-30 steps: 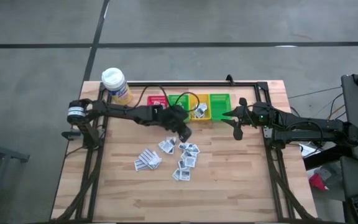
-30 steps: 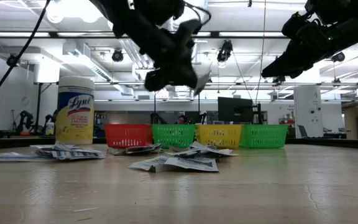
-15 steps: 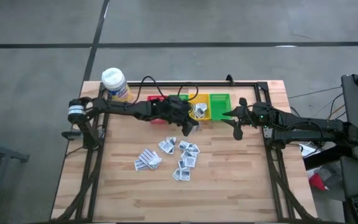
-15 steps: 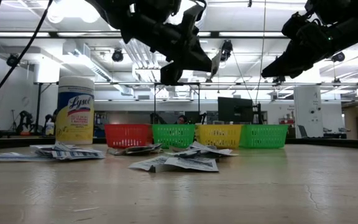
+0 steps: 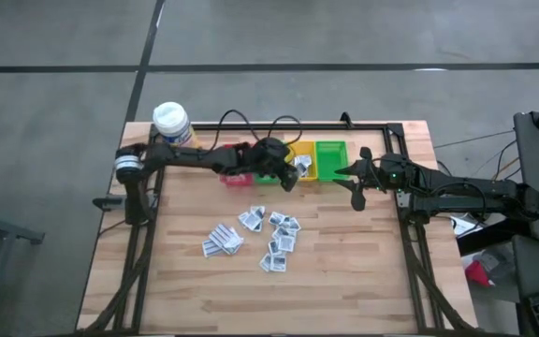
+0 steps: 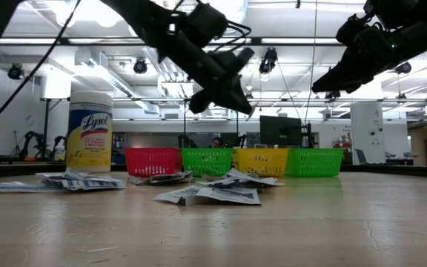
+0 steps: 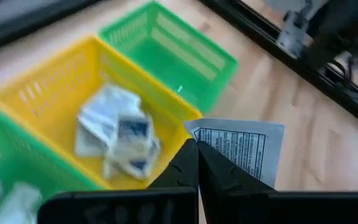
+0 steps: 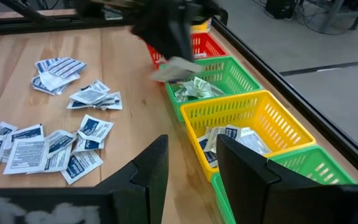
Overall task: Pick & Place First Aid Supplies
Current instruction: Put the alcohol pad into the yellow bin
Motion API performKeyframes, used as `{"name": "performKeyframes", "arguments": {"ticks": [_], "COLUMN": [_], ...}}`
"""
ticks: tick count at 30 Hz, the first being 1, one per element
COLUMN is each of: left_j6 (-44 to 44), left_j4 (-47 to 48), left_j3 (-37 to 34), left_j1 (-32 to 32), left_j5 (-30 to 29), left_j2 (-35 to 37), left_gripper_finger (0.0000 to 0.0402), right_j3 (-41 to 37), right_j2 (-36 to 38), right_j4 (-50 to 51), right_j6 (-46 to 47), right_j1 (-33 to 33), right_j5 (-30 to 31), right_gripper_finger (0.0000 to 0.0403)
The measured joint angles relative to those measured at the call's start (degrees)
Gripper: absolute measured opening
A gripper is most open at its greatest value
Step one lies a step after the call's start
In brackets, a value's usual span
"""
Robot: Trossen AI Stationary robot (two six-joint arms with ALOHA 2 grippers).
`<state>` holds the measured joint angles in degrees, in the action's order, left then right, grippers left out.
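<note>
My left gripper (image 5: 288, 176) hangs over the near rim of the yellow bin (image 7: 55, 93), shut on one white sachet with grey print (image 7: 244, 146). The same sachet (image 8: 176, 67) shows in the right wrist view, beside the green bin (image 8: 241, 71). Several more first aid supplies (image 5: 269, 234) lie flat in a loose pile mid-table. Other packets lie inside the yellow bin and that green bin. My right gripper (image 8: 191, 180) waits open at the far right, near the last green bin (image 5: 330, 157), with nothing between its fingers. My left gripper pinches the sachet between its two shut fingers (image 7: 194, 165) at one edge, near a corner (image 7: 211, 138). The fingers slant downward toward the bins. The rest of the sachet sticks out past the fingertips, lifted clear of table and bins.
A row of bins, red (image 8: 213, 46), green, yellow and green, stands along the far edge inside a black frame (image 5: 391, 126). A white-capped yellow bottle (image 5: 171, 124) stands at the far left corner. Bare wood lies near the front edge (image 5: 279, 300).
My left gripper, still shut on the sachet, has gone from above the pile toward the table's far edge and slightly right, up to the bins. It has tipped nearer to level. The sachet has stayed clear of the table.
</note>
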<state>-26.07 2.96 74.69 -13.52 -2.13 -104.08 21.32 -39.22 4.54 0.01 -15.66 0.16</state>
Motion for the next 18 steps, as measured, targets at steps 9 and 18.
{"name": "performKeyframes", "arguments": {"ticks": [9, 18], "left_j6": [11.6, 18.6], "left_j4": [19.2, 30.5], "left_j3": [20.1, 35.7], "left_j1": [-5.5, -7.9], "left_j5": [-1.0, -0.8], "left_j2": [-12.1, -24.3], "left_gripper_finger": [0.0000, 0.0000], "right_j3": [0.0, 0.0], "right_j2": [0.0, 0.0], "right_j4": [0.0, 0.0], "right_j6": [0.3, 0.7], "right_j1": [0.0, 0.0], "right_j5": [0.0, 0.0], "right_gripper_finger": [0.0132, 0.0129]}}
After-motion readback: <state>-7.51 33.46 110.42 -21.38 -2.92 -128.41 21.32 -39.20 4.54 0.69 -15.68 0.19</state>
